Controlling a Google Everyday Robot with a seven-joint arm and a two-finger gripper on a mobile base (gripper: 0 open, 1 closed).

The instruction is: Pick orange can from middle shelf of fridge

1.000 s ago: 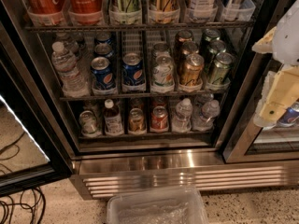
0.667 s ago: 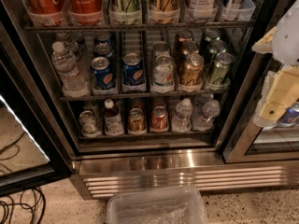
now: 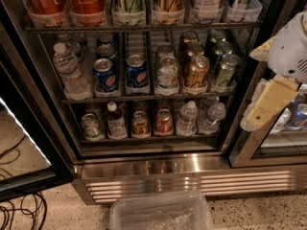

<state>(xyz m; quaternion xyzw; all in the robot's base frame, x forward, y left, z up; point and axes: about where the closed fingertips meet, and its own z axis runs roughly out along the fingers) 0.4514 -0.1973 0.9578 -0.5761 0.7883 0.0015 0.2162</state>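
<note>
The fridge [image 3: 158,169] stands open in front of me, with a ribbed steel base panel. On the middle shelf [image 3: 144,98] the orange can [image 3: 195,73] stands upright at the front of its lane, with darker cans behind it. A white-green can [image 3: 167,74] is to its left and a dark green can [image 3: 224,71] to its right. Two blue Pepsi cans [image 3: 137,73] stand further left, and a water bottle [image 3: 70,72] at the far left. My gripper [image 3: 271,99] hangs at the right edge of the view, outside the fridge, to the right of the orange can and a little lower.
Tall Coca-Cola and other cans [image 3: 87,1] fill the upper rack. Small bottles and cans [image 3: 140,122] sit on the lower rack. The glass door [image 3: 24,143] stands open at the left. A clear plastic bin [image 3: 160,212] lies on the floor in front. Cables [image 3: 19,214] lie at the bottom left. A second cooler [image 3: 288,123] is at the right.
</note>
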